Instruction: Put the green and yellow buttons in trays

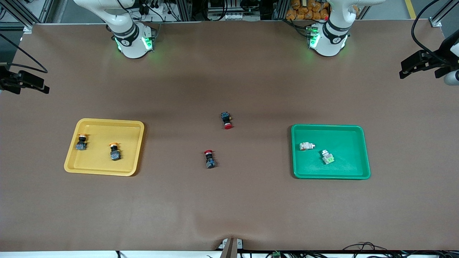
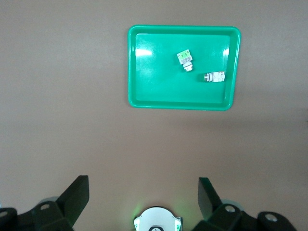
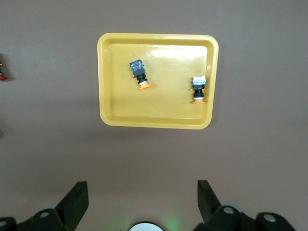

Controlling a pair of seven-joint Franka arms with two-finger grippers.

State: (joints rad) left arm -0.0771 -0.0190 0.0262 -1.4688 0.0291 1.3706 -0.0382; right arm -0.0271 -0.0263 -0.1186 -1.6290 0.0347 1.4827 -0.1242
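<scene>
The yellow tray (image 1: 100, 161) lies toward the right arm's end of the table and holds two orange-yellow capped buttons (image 1: 81, 142) (image 1: 114, 152). The right wrist view shows the tray (image 3: 120, 106) with both buttons (image 3: 139, 72) (image 3: 198, 88). The green tray (image 1: 344, 166) lies toward the left arm's end and holds two whitish-grey buttons (image 1: 307, 146) (image 1: 327, 157), one with a light-green face. The left wrist view shows that tray (image 2: 159, 82) and its buttons (image 2: 185, 59) (image 2: 214, 77). My left gripper (image 2: 143, 180) and right gripper (image 3: 142, 184) are open, empty and high over bare table near their bases. Both arms wait.
Two red-capped switches lie on the brown mat between the trays, one (image 1: 226, 120) farther from the front camera and one (image 1: 209, 159) nearer. One of them shows at the edge of the right wrist view (image 3: 2, 74). My black grippers hang over both table ends.
</scene>
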